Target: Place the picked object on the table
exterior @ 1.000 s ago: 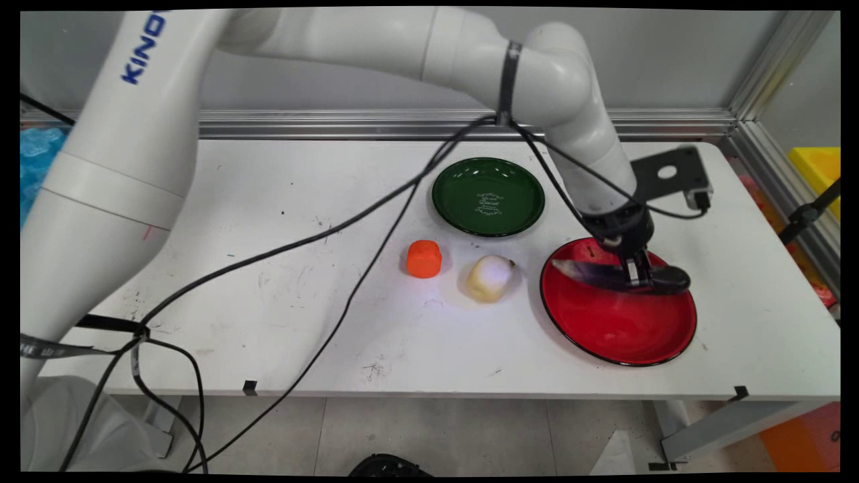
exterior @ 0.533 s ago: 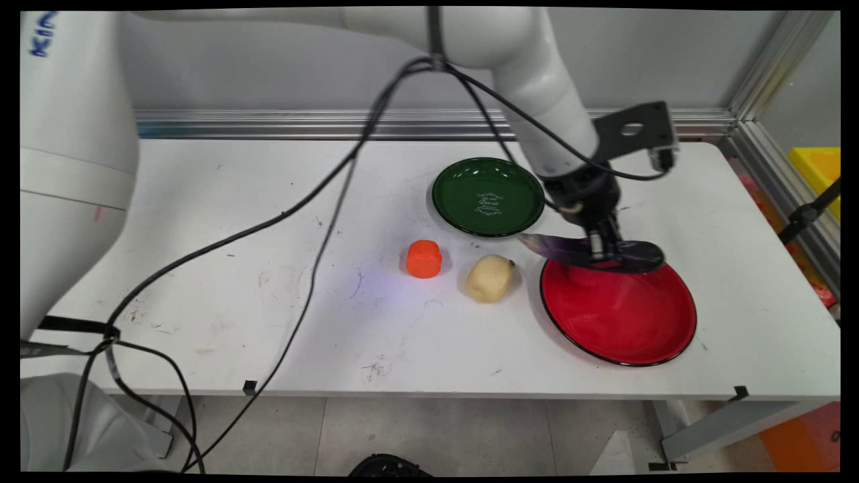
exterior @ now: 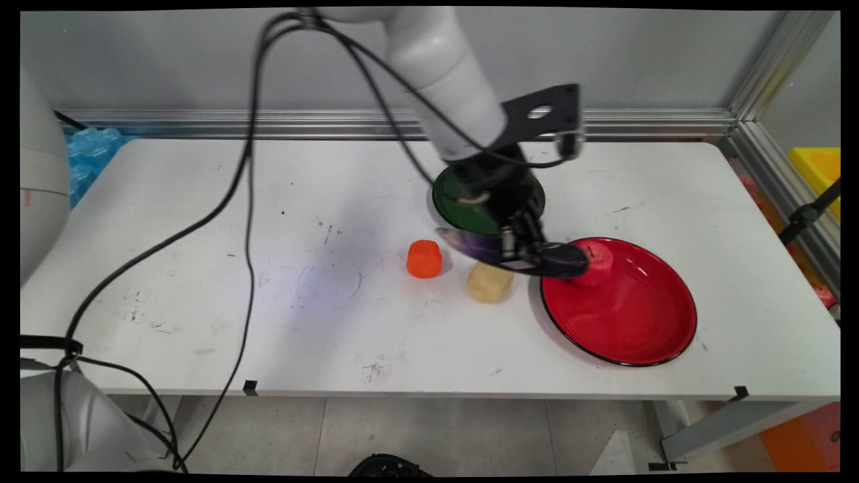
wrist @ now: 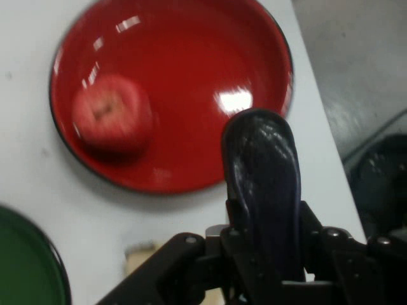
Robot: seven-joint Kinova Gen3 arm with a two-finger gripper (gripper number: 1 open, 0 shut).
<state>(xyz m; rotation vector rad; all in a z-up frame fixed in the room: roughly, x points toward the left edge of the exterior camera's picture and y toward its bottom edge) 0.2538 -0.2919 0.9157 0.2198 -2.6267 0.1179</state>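
Observation:
My gripper is shut on a dark purple eggplant, which it holds lengthwise in the air above the table between the green plate and the red plate. In the hand view the eggplant juts up from between the fingers. A red apple lies in the red plate near its far left rim; the hand view shows the apple and the red plate too. A pale pear lies on the table just below the held eggplant.
An orange toy pepper stands on the table left of the pear. Black cables hang from the arm across the left half of the table. A metal rail runs along the far edge, with a wall behind it.
The gripper has lifted the eggplant off the red plate and carried it left toward the green plate. The apple in the red plate, earlier hidden by the hand, shows now.

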